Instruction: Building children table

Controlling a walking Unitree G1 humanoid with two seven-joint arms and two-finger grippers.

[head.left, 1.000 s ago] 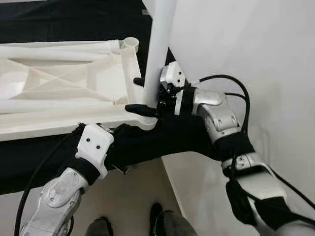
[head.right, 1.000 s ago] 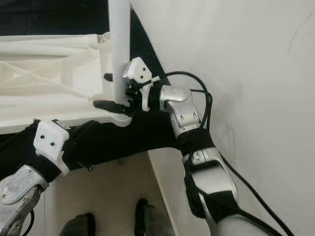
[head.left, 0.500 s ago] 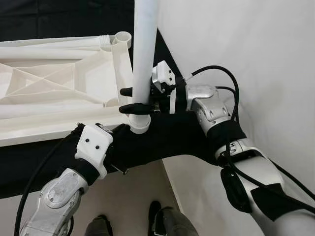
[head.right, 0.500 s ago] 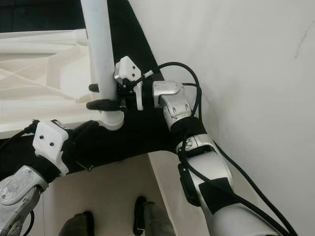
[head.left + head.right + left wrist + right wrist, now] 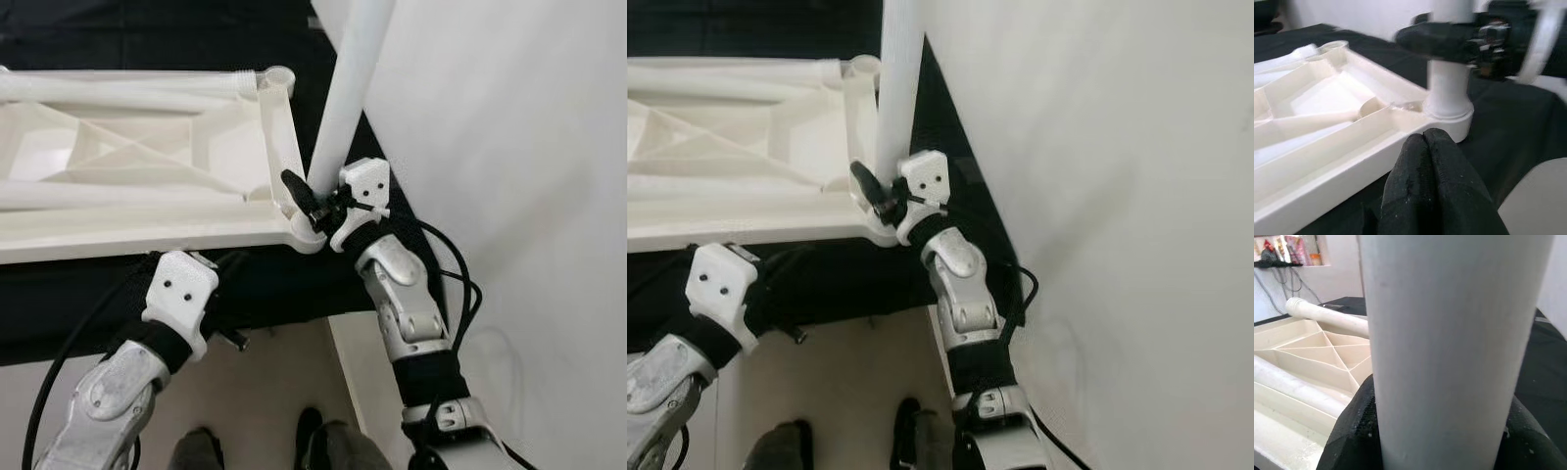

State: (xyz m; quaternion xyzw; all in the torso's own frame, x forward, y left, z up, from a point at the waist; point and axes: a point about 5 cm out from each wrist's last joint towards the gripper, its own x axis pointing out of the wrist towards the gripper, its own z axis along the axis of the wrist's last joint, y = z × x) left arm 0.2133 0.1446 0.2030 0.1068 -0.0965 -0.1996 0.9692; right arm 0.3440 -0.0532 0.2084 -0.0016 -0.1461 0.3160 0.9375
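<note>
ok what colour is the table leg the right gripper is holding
White, the table leg held by the right gripper; clearest in the left eye view.

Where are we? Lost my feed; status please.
Right gripper shut on leg standing in tabletop corner socket. Left gripper shut, empty, at the near edge. Nothing blocking.

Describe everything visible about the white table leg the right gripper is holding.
The table leg is a plain, smooth white tube, plastic by its look. It stands nearly upright, leaning slightly, its lower end seated in the round corner socket of the upturned white tabletop. The right gripper is clamped around it just above the socket. Its top runs out of frame.
</note>
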